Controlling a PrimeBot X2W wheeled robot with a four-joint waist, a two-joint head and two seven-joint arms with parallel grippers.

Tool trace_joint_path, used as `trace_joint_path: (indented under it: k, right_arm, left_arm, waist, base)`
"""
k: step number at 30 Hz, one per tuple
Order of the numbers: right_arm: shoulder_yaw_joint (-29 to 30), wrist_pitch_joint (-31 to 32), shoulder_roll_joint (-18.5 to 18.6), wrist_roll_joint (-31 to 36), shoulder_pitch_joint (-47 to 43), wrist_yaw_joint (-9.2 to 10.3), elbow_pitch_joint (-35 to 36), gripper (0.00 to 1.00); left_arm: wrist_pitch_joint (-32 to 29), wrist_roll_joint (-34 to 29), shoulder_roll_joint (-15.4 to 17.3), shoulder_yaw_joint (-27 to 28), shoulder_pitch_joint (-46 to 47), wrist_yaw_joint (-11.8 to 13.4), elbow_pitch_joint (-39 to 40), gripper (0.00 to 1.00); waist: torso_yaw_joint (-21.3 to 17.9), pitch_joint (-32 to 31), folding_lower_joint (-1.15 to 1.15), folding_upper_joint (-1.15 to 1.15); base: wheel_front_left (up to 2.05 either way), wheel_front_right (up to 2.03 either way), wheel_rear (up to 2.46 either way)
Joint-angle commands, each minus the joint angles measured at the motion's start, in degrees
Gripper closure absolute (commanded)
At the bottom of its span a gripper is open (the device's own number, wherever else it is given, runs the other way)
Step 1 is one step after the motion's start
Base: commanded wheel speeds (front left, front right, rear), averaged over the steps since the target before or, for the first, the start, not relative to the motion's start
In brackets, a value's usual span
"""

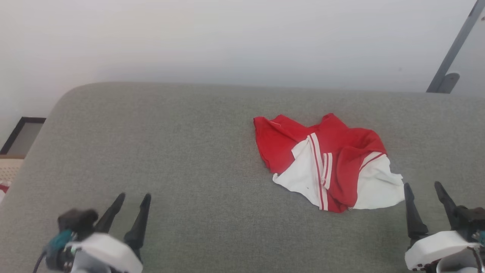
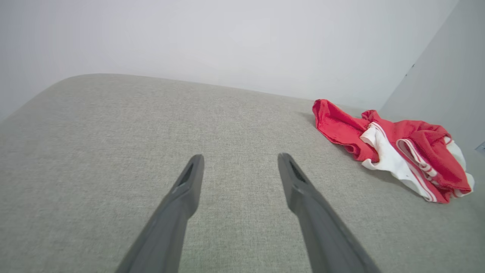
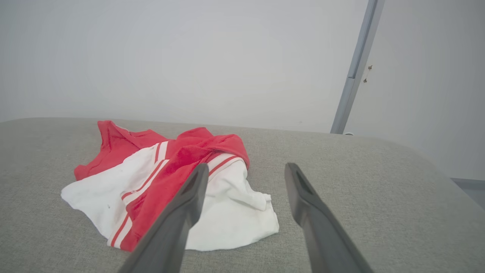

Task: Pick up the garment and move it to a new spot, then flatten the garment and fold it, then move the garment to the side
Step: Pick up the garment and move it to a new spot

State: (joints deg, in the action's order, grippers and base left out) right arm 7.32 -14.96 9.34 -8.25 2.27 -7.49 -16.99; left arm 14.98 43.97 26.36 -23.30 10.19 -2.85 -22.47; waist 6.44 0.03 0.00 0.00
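The left gripper [image 1: 134, 196] and right gripper [image 1: 422, 185] hover low over the grey surface [image 1: 189, 151], fingers forward, jaws wide and empty. The crumpled garment [image 1: 326, 163] lies near the right.

Grey fabric pad [image 1: 189, 151] with rounded corners against a white wall [image 1: 227, 38]; grey post [image 1: 452, 53] slanting at right; dark frame [image 1: 23, 135], perhaps a picture, at left.

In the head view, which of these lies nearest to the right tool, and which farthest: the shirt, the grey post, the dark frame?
1. Shirt, just left of the right tool.
2. Grey post, behind, upper right.
3. Dark frame, far left.
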Motion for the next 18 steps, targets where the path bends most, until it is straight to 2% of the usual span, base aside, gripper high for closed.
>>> trace_joint_path:
  k: [1, 4, 11, 18]
  right_arm:
    - [0.0, -0.3, 0.2, -0.3, -0.7, 0.00, 0.3, 0.00]
    - [0.1, -0.3, 0.5, -0.2, -0.8, 0.00, 1.0, 0.00]
    - [-0.5, -0.3, 1.1, -1.5, 0.2, 0.00, 3.4, 0.00]
    - [-1.1, -0.3, 1.2, -1.7, 0.2, 0.00, 2.9, 0.00]
  left_arm:
    - [0.3, -1.6, -0.3, 1.3, -1.0, 0.1, 0.9, 0.00]
    - [0.3, -8.0, -2.8, 8.2, -6.8, 0.2, 5.4, 0.00]
    - [0.3, -20.8, -9.1, 21.0, -15.0, -2.1, 13.8, 0.00]
    - [0.3, -24.6, -12.8, 24.5, -17.1, -4.0, 13.8, 0.00]
  waist:
    - [-0.1, -0.5, 0.00, 0.00]
    - [-0.4, -0.9, 0.00, 0.00]
    - [-1.7, -1.9, 0.00, 0.00]
    - [-2.5, -2.0, 0.00, 0.00]
  base:
    - [0.00, 0.00, 0.00]
    - [0.00, 0.00, 0.00]
    - [0.00, 0.00, 0.00]
    - [0.00, 0.00, 0.00]
